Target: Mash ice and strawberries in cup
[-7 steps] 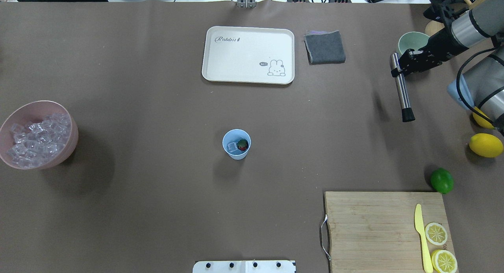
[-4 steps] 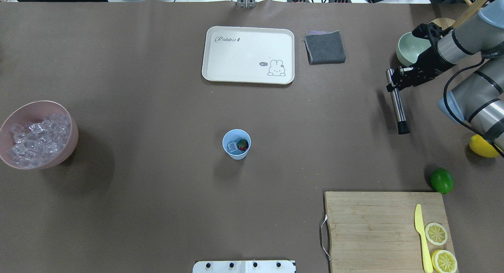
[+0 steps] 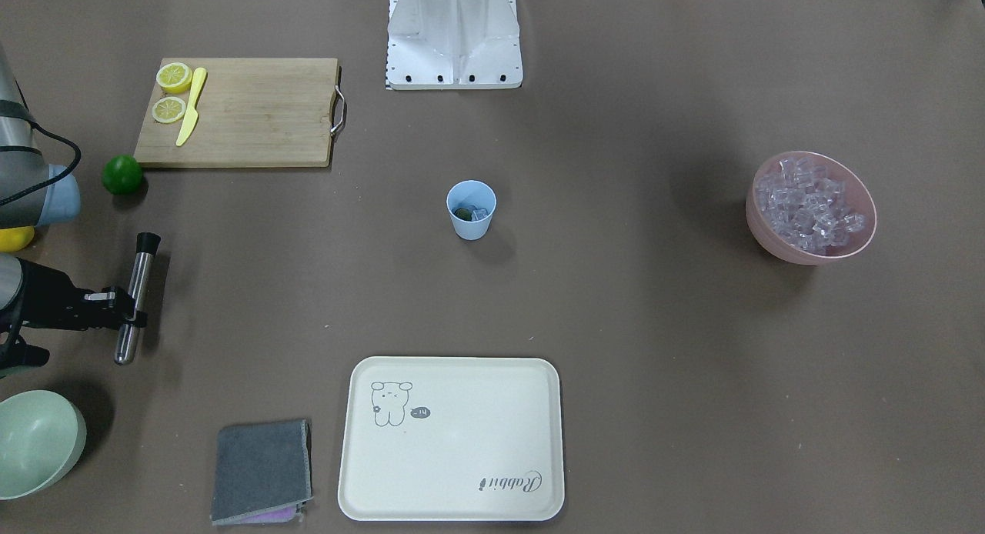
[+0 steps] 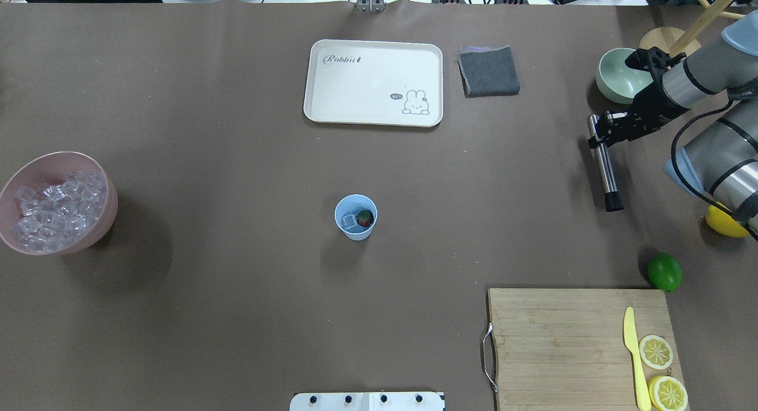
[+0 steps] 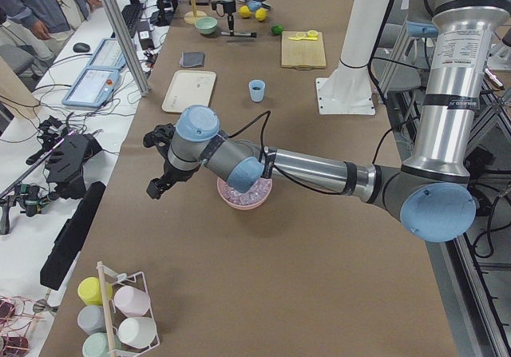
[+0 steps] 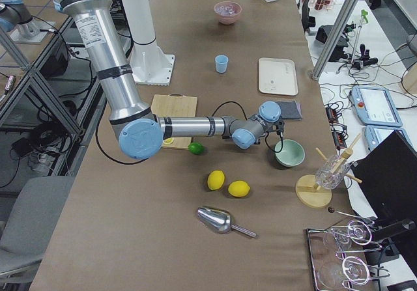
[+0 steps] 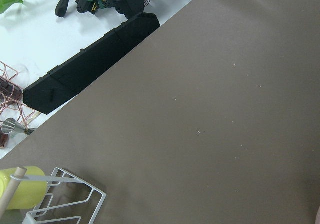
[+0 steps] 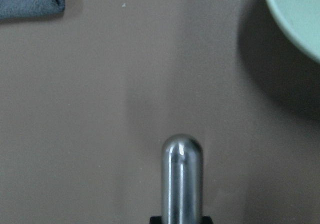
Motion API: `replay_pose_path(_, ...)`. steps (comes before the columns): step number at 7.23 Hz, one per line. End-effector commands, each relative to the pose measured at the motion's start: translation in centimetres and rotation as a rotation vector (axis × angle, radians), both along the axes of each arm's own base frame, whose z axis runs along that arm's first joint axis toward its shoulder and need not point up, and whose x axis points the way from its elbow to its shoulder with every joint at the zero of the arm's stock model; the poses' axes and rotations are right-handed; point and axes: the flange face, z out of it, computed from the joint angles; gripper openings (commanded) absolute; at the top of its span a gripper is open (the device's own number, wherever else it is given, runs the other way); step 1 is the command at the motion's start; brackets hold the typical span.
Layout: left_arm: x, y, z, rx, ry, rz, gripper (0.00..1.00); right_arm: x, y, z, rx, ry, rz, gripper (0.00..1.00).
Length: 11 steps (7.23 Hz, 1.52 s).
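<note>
Front view: my right gripper (image 3: pixel 131 305) pinches the steel muddler (image 3: pixel 142 268) near its plain end, rod roughly level, with the pale-green bowl (image 3: pixel 38 442) just beside the gripper and the cup (image 3: pixel 471 209) well away at mid-tabletop (image 3: pixel 616 326). Overhead: the cup, far from both grippers, holds the strawberry (image 4: pixel 366 218) and ice (image 4: pixel 349 221), and more ice fills the pink bowl (image 4: pixel 111 212). Left-side view: my left gripper (image 5: pixel 156 184) hovers just beside that pink bowl, spread wide open; right wrist view: only the rod's rounded tip, the grey cloth's corner and the green bowl's edge.
</note>
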Motion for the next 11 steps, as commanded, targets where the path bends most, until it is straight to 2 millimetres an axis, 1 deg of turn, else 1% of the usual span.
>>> replay_pose_path(1, 0.2, -0.1, -0.3, 0.005, -0.001, 0.003, 0.97, 0.1, 0.3, 0.5, -0.007, 0.001, -0.002, 0.06)
replay_pose_path(2, 0.2, -0.2, -0.3, 0.005, -0.001, 0.003, 0.97, 0.1, 0.3, 0.4, -0.005, 0.001, -0.002, 0.43)
replay_pose_path(3, 0.2, -0.3, -0.4, 0.006, -0.001, 0.003, 0.97, -0.1, 0.3, 0.1, -0.003, -0.004, -0.007, 0.65)
replay_pose_path(4, 0.2, -0.2, -0.4, 0.007, -0.001, 0.004, 0.97, 0.0, 0.3, 0.1, -0.002, -0.005, -0.007, 0.90)
replay_pose_path(5, 0.2, -0.2, -0.2, 0.003, -0.001, 0.004, 0.97, 0.0, 0.3, -0.3, 0.006, -0.007, -0.005, 0.98)
replay_pose_path(6, 0.3, -0.1, 0.0, -0.001, 0.003, 0.009, 0.97, 1.2, -0.3, -1.0, 0.015, -0.013, 0.015, 0.99)
replay_pose_path(7, 0.3, 0.0, 0.3, -0.012, 0.007, 0.013, 0.97, 3.6, -1.0, -1.9, 0.027, -0.023, 0.050, 0.99)
replay_pose_path(8, 0.0, 0.5, 0.6, -0.018, 0.009, 0.006, 0.97, 6.8, -2.0, -2.6, 0.021, -0.027, 0.097, 0.99)
replay_pose_path(9, -0.3, 1.3, 0.9, -0.030, 0.014, 0.004, 0.97, 9.4, -2.5, -5.0, 0.016, -0.041, 0.124, 0.98)
replay_pose_path(10, -0.8, 1.6, 0.9, -0.062, 0.015, -0.005, 0.97, 12.5, -2.5, -8.5, 0.017, -0.053, 0.161, 0.98)
replay_pose_path(11, -1.2, 2.2, 1.6, -0.088, 0.015, -0.011, 0.97, 15.3, -2.4, -10.8, -0.002, -0.058, 0.195, 0.96)
